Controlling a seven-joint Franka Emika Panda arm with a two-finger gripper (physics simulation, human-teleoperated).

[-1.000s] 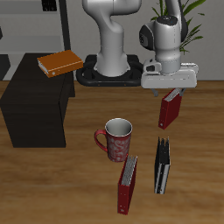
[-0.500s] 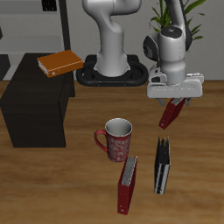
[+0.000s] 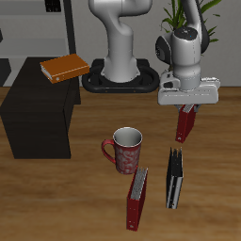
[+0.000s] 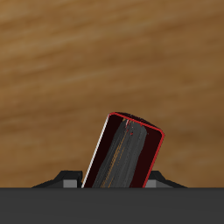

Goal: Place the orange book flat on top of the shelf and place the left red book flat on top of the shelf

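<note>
My gripper (image 3: 188,105) is shut on the left red book (image 3: 186,123), gripping its upper edge, with the book hanging nearly upright over the wooden table. In the wrist view the same book (image 4: 127,154) shows dark red, with a pale page edge, between my fingers (image 4: 67,179). The orange book (image 3: 64,68) lies flat on top of the black shelf (image 3: 36,118), well away from the gripper.
A red mug (image 3: 125,149) stands mid-table. Another red book with a grey strip (image 3: 138,198) and a black book (image 3: 174,177) stand near the front edge. The robot's base (image 3: 118,75) and a plant (image 3: 193,19) are at the back.
The gripper has shifted slightly away from the shelf with the red book. The book tilted half a second ago and now hangs nearly upright again.
</note>
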